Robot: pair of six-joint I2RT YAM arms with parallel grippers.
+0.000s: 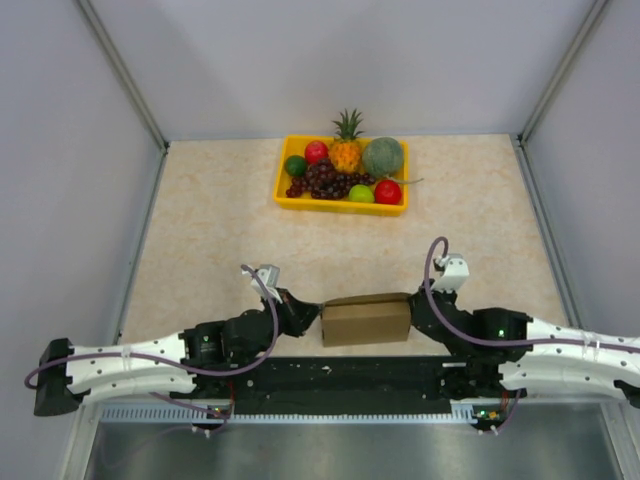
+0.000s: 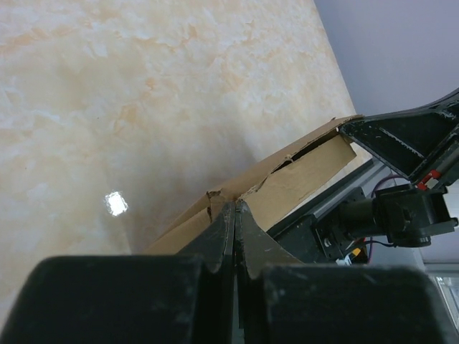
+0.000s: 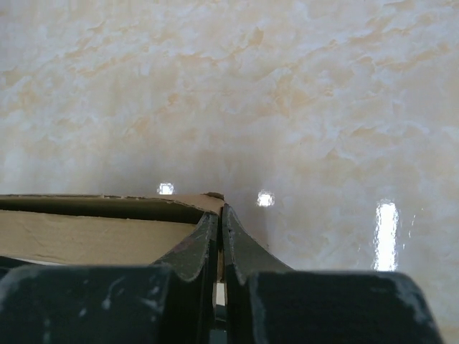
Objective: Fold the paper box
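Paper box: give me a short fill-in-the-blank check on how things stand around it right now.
1. The box lies at the ____ edge of the table, between the left gripper and the right gripper.
2. Both grippers' jaws are ____.
3. The tray at the far edge is coloured ____.
Missing words: near; shut; yellow.

You've got a beige marbled table (image 1: 200,220) here. On it sit a yellow fruit tray (image 1: 330,206) at the far edge and the paper box (image 1: 365,322) near the front edge.
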